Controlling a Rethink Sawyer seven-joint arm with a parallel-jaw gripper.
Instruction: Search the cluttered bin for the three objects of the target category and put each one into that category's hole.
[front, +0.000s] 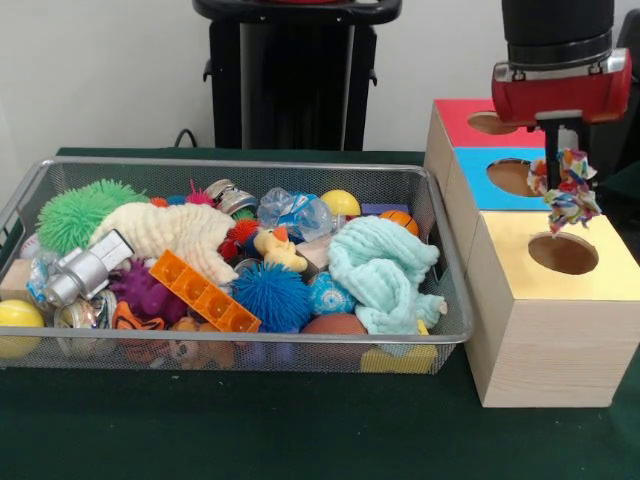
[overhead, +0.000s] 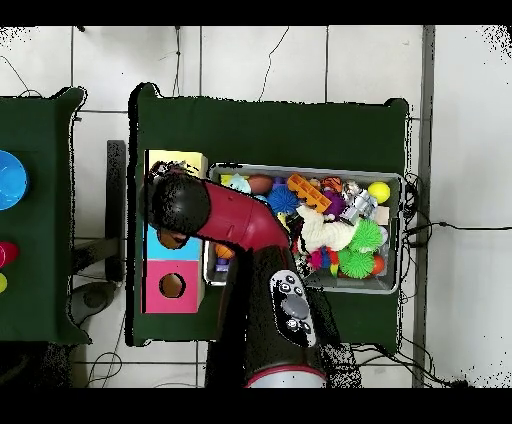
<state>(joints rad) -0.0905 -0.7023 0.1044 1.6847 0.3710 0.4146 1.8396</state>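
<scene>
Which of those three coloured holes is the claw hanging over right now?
The yellow-topped hole, the box nearest the camera. The gripper dangles a multicoloured scrap toy just above it; the blue hole and red hole lie further back.

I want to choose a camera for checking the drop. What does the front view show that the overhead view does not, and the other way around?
Only the front view shows the gripper holding a multicoloured scrap toy just above the yellow box's hole; the arm hides this from overhead. Only the overhead view shows the arm's reach from the base, the full table outline, and a second table with a blue disc. Both show the mesh bin full of toys and the red, blue and yellow boxes.
</scene>
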